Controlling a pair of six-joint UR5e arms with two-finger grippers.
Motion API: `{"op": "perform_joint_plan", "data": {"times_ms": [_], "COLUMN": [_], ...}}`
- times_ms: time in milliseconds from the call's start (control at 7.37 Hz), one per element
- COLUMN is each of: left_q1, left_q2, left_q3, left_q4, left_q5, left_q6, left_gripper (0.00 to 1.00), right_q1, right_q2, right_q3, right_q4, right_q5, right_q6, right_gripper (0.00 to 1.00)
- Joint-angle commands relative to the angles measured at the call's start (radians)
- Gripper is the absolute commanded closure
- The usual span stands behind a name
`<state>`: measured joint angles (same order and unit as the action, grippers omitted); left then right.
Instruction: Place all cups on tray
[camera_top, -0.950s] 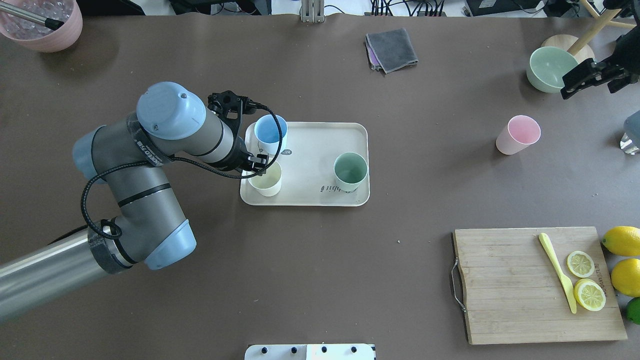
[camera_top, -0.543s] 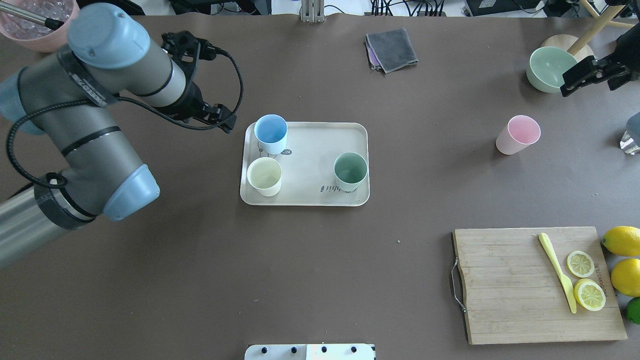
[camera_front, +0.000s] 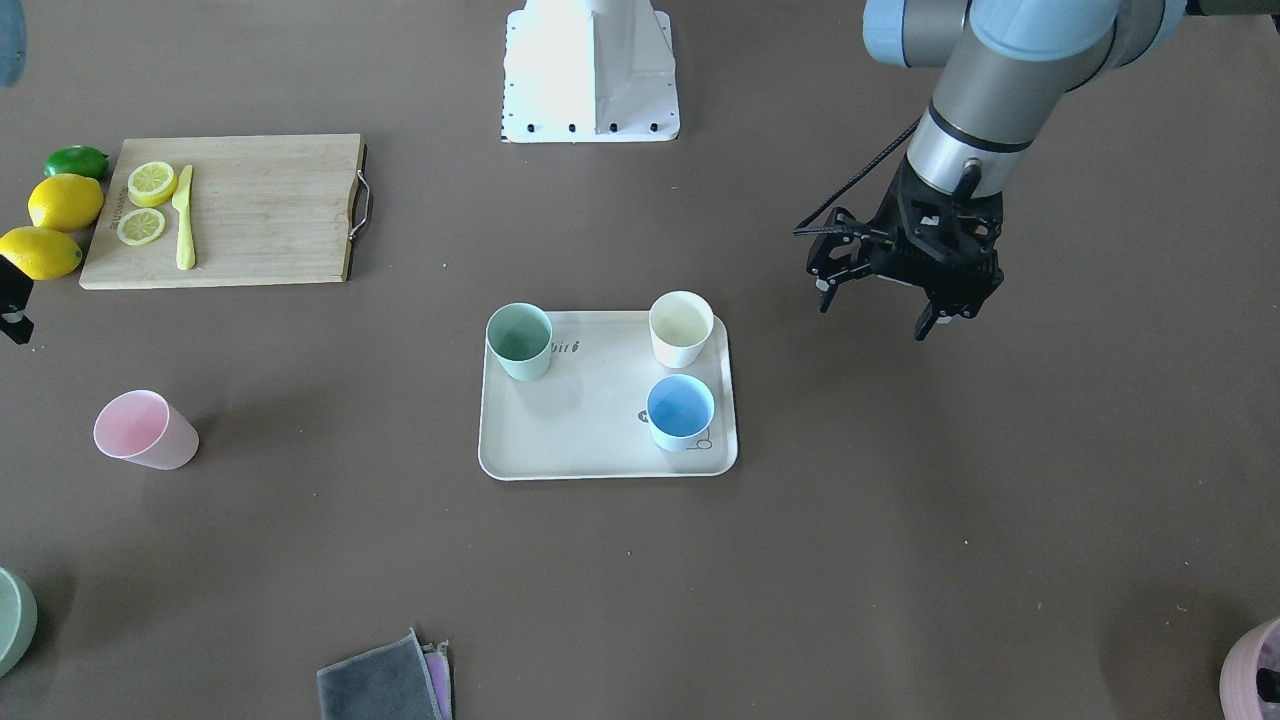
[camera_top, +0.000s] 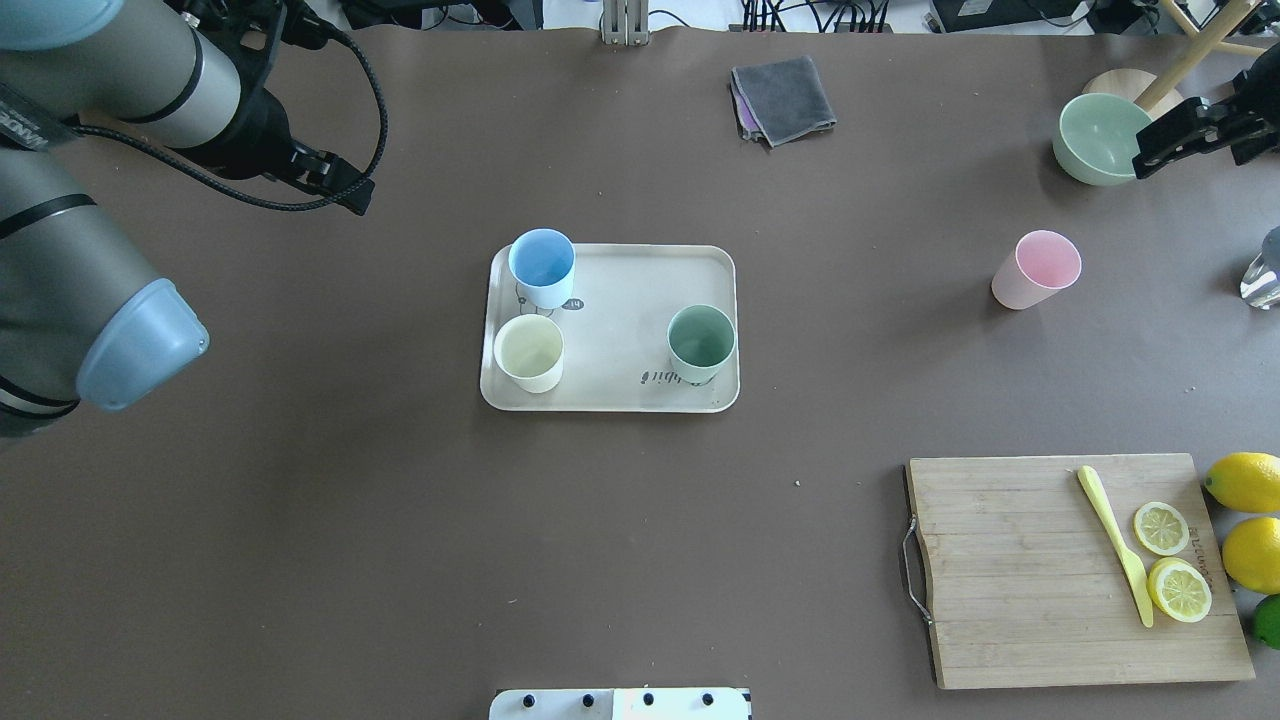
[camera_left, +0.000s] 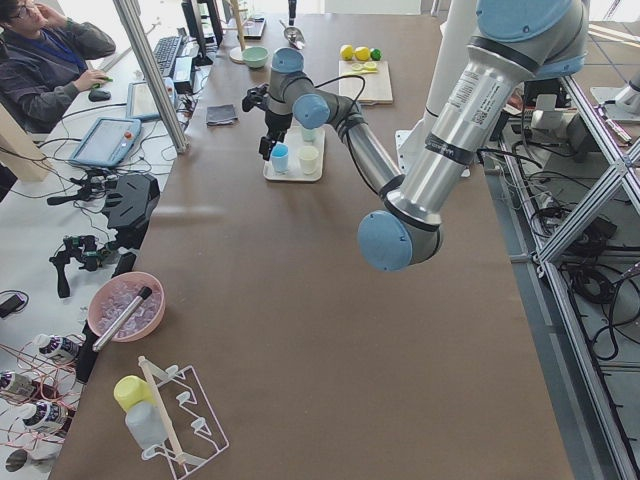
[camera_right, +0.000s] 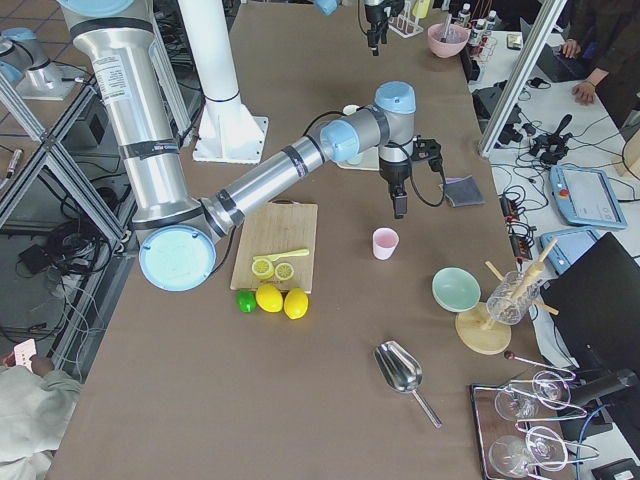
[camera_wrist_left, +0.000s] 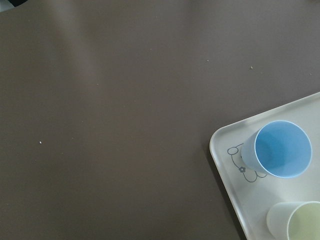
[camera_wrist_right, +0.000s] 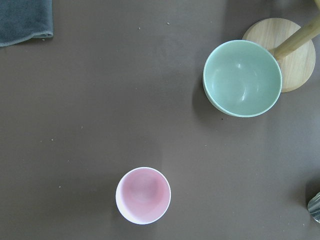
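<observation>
The pink cup (camera_top: 1037, 268) is the only one standing off the tray?
— Yes. It stands upright, mouth up, on the worktop (camera_top: 400, 560), well to the robot's right of the tray (camera_top: 620, 252). The blue cup (camera_top: 541, 262), cream cup (camera_top: 529, 350) and green cup (camera_top: 701, 338) stand on the tray, so I judge one cup is left to do.

Why are they set along the ends?
— Blue and cream stand side by side at the left end and green stands at the right end. That leaves the middle bare, which I think is room enough for the fourth.

And the left tool?
— The left tool (camera_front: 872, 320) hangs with its fingers spread and nothing between them. It is over bare worktop, off the tray's left end, probably to keep clear.

So the right arm takes the pink one?
— Likely, since the cup is on that side. The right tool (camera_top: 1150, 158) hovers by the mint bowl (camera_top: 1100, 135), beyond the cup. Its fingers are apart, though it sits at the picture's border.

Any risk?
— The cup looks light and tapered, so a nudge on the rim could tip it.
</observation>
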<state>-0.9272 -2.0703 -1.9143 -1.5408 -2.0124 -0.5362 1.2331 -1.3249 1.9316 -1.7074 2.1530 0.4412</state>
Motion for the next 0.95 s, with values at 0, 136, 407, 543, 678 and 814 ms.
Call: {"op": "perform_joint_plan", "data": {"times_ms": [0,136,407,543,678,814], "left_q1": [-0.03,-0.041,-0.041,-0.03,-0.025,-0.024], "left_q2": [0.01,0.015,0.021,0.021,0.021,0.022], "left_q3": [-0.005,-0.014,-0.018,-0.008,0.02,0.03], "left_q4": [0.001,-0.001,-0.001,0.001,-0.004,-0.002], "left_q5": [0.001,0.001,-0.006,-0.009,-0.017,-0.032], "left_q6": [0.044,0.044,0.044,0.024,0.025,0.018], "left_gripper": [0.02,0.02,0.02,0.02,0.02,0.02], "right_q1": [-0.001,-0.001,-0.003,-0.023,-0.036,-0.049], "right_q2": [0.0,-0.007,-0.01,-0.005,-0.005,-0.004], "right_q3": [0.0,0.003,-0.008,-0.043,-0.099,-0.135], "right_q4": [-0.001,0.0,0.0,0.033,0.137,0.228], "right_q5": [0.002,0.002,-0.002,-0.002,0.001,0.007], "right_q6": [0.024,0.025,0.021,0.013,0.017,0.028], "right_gripper": [0.0,0.0,0.0,0.0,0.0,0.0]}}
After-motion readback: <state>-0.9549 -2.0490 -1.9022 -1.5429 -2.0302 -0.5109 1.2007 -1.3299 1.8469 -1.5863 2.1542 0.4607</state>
